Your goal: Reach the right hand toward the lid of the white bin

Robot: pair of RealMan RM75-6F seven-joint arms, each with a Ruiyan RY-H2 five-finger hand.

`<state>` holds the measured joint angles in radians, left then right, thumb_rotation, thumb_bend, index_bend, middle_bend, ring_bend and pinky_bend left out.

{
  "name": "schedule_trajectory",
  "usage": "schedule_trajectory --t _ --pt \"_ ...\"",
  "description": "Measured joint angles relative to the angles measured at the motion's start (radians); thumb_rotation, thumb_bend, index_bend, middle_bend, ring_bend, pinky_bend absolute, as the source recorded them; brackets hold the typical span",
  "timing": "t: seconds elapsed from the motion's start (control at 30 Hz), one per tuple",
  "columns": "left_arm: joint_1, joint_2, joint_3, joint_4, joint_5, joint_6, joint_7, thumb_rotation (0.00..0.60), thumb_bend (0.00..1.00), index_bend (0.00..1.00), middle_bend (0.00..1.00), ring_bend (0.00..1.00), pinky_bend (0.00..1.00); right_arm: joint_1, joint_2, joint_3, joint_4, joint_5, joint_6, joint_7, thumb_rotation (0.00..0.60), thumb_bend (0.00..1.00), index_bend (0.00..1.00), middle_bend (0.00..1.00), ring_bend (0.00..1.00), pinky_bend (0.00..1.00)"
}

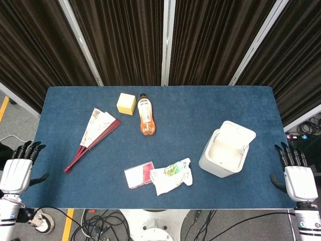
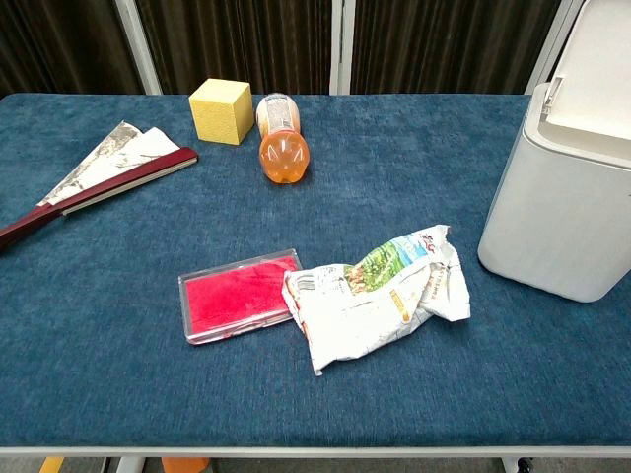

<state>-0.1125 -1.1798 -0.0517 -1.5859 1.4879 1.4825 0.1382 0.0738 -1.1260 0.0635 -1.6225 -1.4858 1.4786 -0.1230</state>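
Note:
The white bin (image 1: 223,159) stands on the right side of the blue table; its lid (image 1: 236,132) is tilted up and back, leaving the bin's mouth uncovered. The chest view shows the bin (image 2: 567,217) at the right edge with the lid (image 2: 603,69) raised. My right hand (image 1: 297,173) hangs off the table's right edge, fingers apart and holding nothing, well right of the bin. My left hand (image 1: 19,168) is beyond the left edge, likewise with spread fingers and nothing in it. Neither hand appears in the chest view.
A crumpled snack wrapper (image 1: 172,175) and a red flat case (image 1: 138,174) lie near the front middle. An orange drink bottle (image 1: 146,115), a yellow block (image 1: 126,103) and a folded fan (image 1: 93,136) lie further back and left. Dark curtains hang behind the table.

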Motion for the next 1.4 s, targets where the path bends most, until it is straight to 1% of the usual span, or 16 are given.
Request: schedule_trajectory --t 0.6,0.83,1.0,1.17,1.23,1.27,1.33,1.4 --pt "-0.003 0.004 0.001 -0.006 -0.003 -0.007 0.009 0.6 0.08 0.18 0.15 0.08 0.16 0.006 0.019 0.001 -0.003 0.005 -0.02 0.031 0.6 0.2 0.0 0.0 0.0 0.0" --pt "0.001 0.002 0.008 0.002 -0.009 -0.014 0.009 0.6 0.08 0.18 0.15 0.08 0.16 0.028 0.083 -0.001 -0.043 0.001 -0.068 0.094 0.6 0.18 0.0 0.0 0.0 0.0" --pt "-0.003 -0.001 0.009 0.012 -0.009 -0.022 0.001 0.6 0.08 0.18 0.15 0.08 0.16 0.052 0.124 0.004 -0.082 -0.016 -0.09 0.118 0.6 0.14 0.0 0.0 0.0 0.0" --pt "-0.006 -0.002 0.01 0.012 -0.008 -0.026 0.003 0.6 0.08 0.18 0.15 0.08 0.16 0.079 0.2 0.012 -0.136 -0.044 -0.114 0.18 0.6 0.13 0.0 0.0 0.0 0.0" --pt "-0.005 -0.001 0.011 0.01 -0.007 -0.025 0.004 0.6 0.08 0.18 0.15 0.08 0.16 0.085 0.242 0.022 -0.161 -0.051 -0.111 0.201 0.6 0.16 0.0 0.0 0.0 0.0" --pt "-0.005 0.0 0.011 0.01 -0.008 -0.025 0.005 0.6 0.08 0.18 0.15 0.08 0.16 0.087 0.261 0.026 -0.172 -0.053 -0.108 0.211 0.6 0.19 0.0 0.0 0.0 0.0" --pt "-0.005 0.002 0.011 0.009 -0.01 -0.027 0.005 0.6 0.08 0.18 0.15 0.08 0.16 0.092 0.302 0.036 -0.196 -0.055 -0.103 0.244 0.6 0.3 0.0 0.0 0.0 0.0" --pt "-0.006 0.001 0.012 0.009 -0.009 -0.028 0.008 0.6 0.08 0.18 0.15 0.08 0.16 0.097 0.329 0.043 -0.209 -0.056 -0.103 0.282 0.6 0.58 0.0 0.0 0.0 0.0"
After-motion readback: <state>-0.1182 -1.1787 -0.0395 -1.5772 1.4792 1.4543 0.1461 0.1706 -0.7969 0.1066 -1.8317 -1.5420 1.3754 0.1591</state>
